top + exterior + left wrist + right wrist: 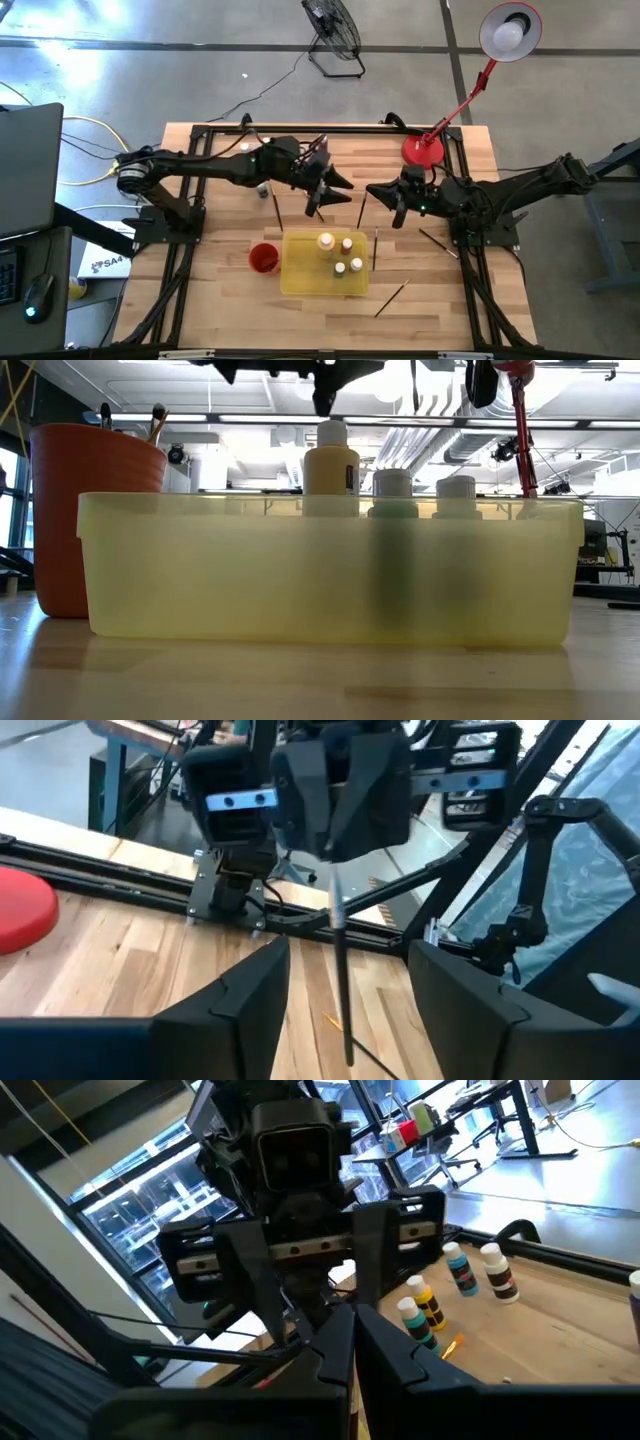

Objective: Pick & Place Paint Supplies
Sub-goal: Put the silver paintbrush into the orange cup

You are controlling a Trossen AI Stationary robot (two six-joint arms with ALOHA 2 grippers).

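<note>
Pincers face each other above the table (220, 290), behind the yellow tray (300, 280). Left pincer (322, 196): fingers (240, 1010) spread, nothing between them. Right pincer (383, 200): pressed together, pinching a thin dark paintbrush (340, 975) that hangs downward. Four paint bottles (340, 255) stand in the tray. A red cup (263, 258) sits just beside the tray, brush ends (158, 415) showing above its rim. Further brushes (390, 297) lie on the table near the tray.

We see two black, jointed arms with boxy wrist housings. The left gripper (340, 1010) has broad, matte black wedge-shaped fingers. The right gripper (345, 1342) shows the same dark angular fingers, tapering to narrow tips.
</note>
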